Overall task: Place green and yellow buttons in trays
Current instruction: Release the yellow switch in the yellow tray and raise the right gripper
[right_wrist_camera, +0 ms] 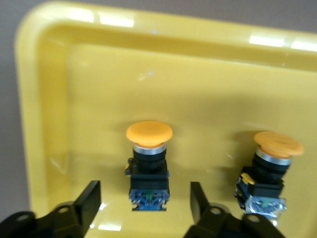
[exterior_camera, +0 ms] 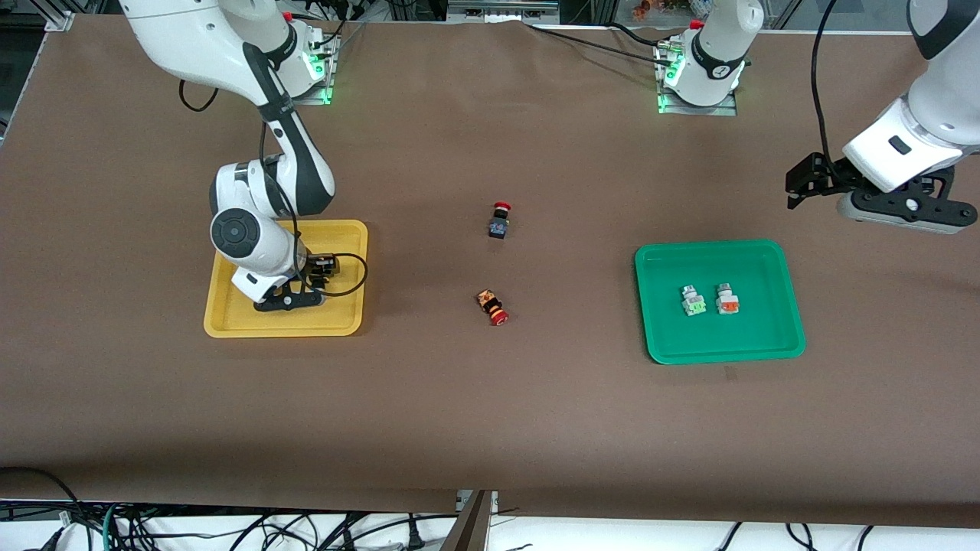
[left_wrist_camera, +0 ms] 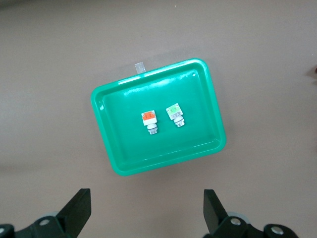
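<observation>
A: Right hand [right_wrist_camera: 143, 208]?
B: Low in the yellow tray [exterior_camera: 348, 233], fingers spread, one yellow-capped button [right_wrist_camera: 148, 166] between them, probably not touching. Second yellow-capped button [right_wrist_camera: 269, 171] just beside it.
A: Left hand [left_wrist_camera: 146, 210]?
B: Up over the surface [exterior_camera: 490, 428] past the green tray [exterior_camera: 777, 252], fingers apart, holding nothing. Green-block button [exterior_camera: 693, 301] and orange-block button [exterior_camera: 726, 299] lie side by side in it.

Two trays, one yellow [exterior_camera: 348, 317] and one green [exterior_camera: 781, 337]; two orange-capped buttons [right_wrist_camera: 148, 166], two white-bodied buttons [exterior_camera: 694, 301], seemingly two red-capped buttons [exterior_camera: 499, 220].
</observation>
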{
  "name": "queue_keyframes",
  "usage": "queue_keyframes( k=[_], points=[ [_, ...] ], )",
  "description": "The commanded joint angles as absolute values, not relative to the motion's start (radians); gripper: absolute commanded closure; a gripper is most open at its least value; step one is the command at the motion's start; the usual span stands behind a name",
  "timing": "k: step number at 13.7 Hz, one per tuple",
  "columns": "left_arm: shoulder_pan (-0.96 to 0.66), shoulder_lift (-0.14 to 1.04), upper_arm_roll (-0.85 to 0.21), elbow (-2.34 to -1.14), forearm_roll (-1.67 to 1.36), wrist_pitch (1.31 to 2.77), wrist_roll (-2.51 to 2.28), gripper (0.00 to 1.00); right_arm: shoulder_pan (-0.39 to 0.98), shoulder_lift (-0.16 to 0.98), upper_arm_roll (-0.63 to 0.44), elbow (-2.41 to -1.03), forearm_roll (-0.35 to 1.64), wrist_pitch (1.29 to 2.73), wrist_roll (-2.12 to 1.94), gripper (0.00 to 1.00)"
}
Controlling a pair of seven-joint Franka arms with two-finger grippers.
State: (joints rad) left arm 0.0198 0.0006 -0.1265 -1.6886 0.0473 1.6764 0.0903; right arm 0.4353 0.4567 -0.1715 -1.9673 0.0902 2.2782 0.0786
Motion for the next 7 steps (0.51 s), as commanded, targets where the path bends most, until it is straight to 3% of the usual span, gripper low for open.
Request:
queue_keyframes(
  k=[1, 7],
  points=[
    [0.035, 0.005, -0.13, -1.675, 0.054, 1.667, 0.11, 0.0, 0.437, 0.365, -0.166, -1.934, 0.103, 2.18, 0.084, 0.03],
    [0.029, 0.006, -0.135, -1.667, 0.054, 1.664, 0.101, 0.0, 0.437, 0.12, -0.178, -1.899, 0.097, 2.027, 0.063, 0.01]
  ],
)
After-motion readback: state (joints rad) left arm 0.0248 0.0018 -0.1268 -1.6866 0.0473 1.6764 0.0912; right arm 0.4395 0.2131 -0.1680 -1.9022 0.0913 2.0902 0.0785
